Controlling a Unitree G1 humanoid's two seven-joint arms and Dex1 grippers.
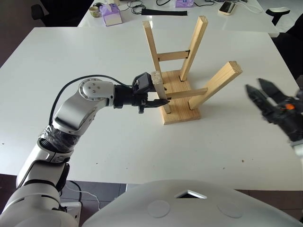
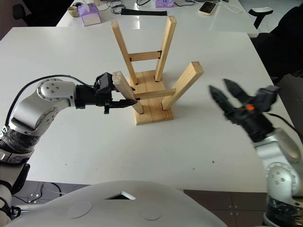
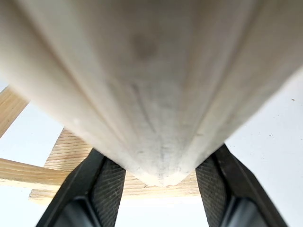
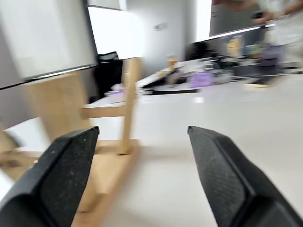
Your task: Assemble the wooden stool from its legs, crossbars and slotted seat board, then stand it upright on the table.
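Head view: stool inverted on the table, seat down so joints press home; left gripper pinches the near leg. Left wrist: pads flank that leg. Right wrist: right gripper spread, apart from the stool, so we'd guess it's free to brace.

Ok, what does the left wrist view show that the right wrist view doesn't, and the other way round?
Left wrist view: the left end effector shut on a leg, its ribbed fingers pressed against both sides of the wood, with a crossbar running off beside it.
Right wrist view: the right end effector open and holding nothing, facing an upright leg, with a purple box on the far table.
Both: the seat board lying flat on the white table.
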